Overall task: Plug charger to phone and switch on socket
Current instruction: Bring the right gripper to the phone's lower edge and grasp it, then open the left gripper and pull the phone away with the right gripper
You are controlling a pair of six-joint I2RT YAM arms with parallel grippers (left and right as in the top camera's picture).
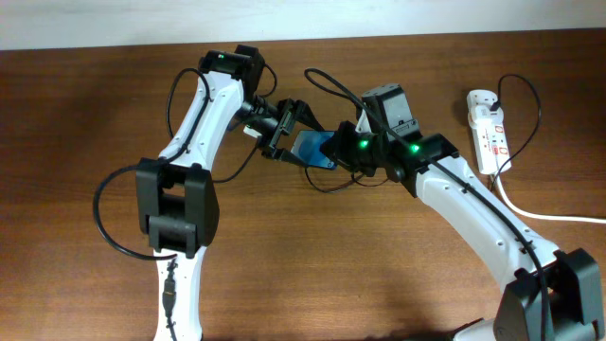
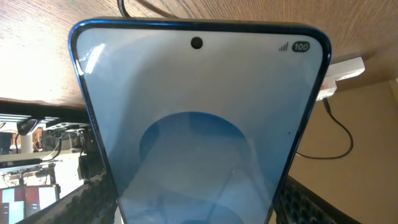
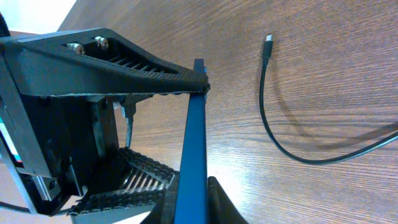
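The phone (image 1: 312,150) is held above the table between both grippers. In the left wrist view its light-blue screen (image 2: 199,124) with a blue circle fills the frame. My left gripper (image 1: 287,140) is shut on its side edges (image 2: 199,208). In the right wrist view the phone shows edge-on as a blue strip (image 3: 196,137), and my right gripper (image 3: 202,208) is shut on its faces; in the overhead view it (image 1: 344,149) is at the phone's right end. The charger cable (image 3: 273,134) lies on the table with its plug tip (image 3: 268,38) free. The socket (image 1: 488,133) lies at the far right.
A thick white cord (image 1: 540,213) runs from the socket to the right edge. A thin black cable (image 1: 333,187) loops on the wood under the right gripper. The socket also shows in the left wrist view (image 2: 345,68) with a black cable (image 2: 339,134) below it.
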